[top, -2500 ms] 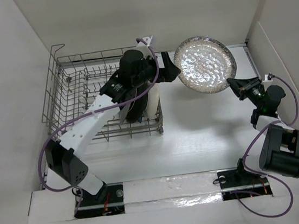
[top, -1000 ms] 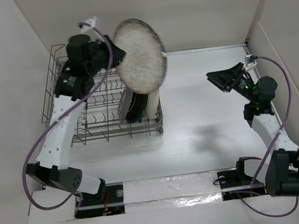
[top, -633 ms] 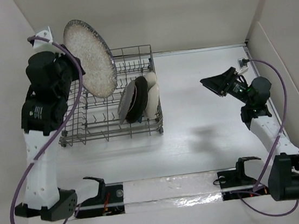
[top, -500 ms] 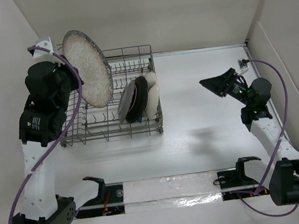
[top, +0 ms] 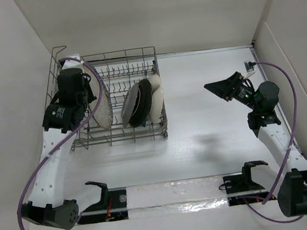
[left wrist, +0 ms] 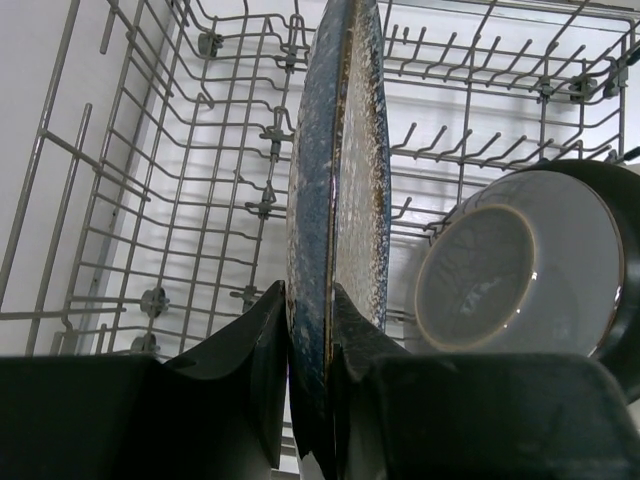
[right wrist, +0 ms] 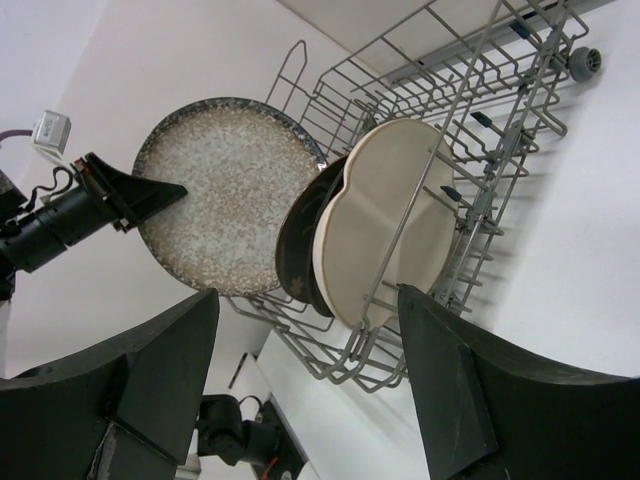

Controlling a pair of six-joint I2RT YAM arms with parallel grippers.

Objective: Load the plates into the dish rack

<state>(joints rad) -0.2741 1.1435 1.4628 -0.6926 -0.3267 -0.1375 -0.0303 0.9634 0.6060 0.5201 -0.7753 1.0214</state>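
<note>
The speckled cream plate (top: 104,107) stands on edge inside the left half of the grey wire dish rack (top: 118,56). My left gripper (left wrist: 310,300) is shut on its dark blue rim. The plate (left wrist: 340,180) rises upright between rows of tines (left wrist: 200,200). To its right, three more plates lean together in the rack: a grey one (top: 131,103), a dark one (top: 143,102) and a cream one (top: 156,95). My right gripper (top: 221,88) hangs open and empty over the table right of the rack. It faces the rack (right wrist: 470,110) and the speckled plate (right wrist: 225,205).
A raised wire handle (top: 57,50) stands at the rack's far left corner. White walls close in on the left, back and right. The bare white tabletop (top: 201,137) stretches between the rack and the right arm.
My left arm carried the speckled plate from mid-table leftward over the rack and lowered it on edge into the rack's left part. My right arm moved left toward the rack and rose slightly.
</note>
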